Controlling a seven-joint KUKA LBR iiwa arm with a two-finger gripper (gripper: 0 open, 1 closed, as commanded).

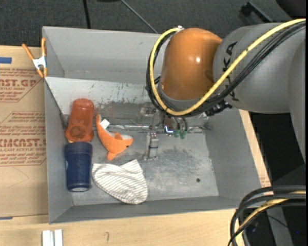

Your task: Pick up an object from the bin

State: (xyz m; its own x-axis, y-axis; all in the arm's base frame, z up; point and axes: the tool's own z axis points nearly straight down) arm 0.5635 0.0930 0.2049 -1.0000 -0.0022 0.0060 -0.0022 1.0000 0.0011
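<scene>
- Grey metal bin (pixel 195 173): bare scuffed floor centre and right, things along the left side.
- Gripper (pixel 159 135) low over the mid floor; open or closed, cannot tell.
- Nearest thing: orange curved plastic piece (pixel 113 142), left of the gripper, between orange cup (pixel 80 119) and striped cloth (pixel 122 181).
- Probably light, stiff, slick; pinch across its thin wall.

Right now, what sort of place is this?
Probably a robot-grasping lab: a KUKA arm reaches over a grey metal bin of loose things, such as an orange cup, a blue cup and a striped cloth.
</scene>
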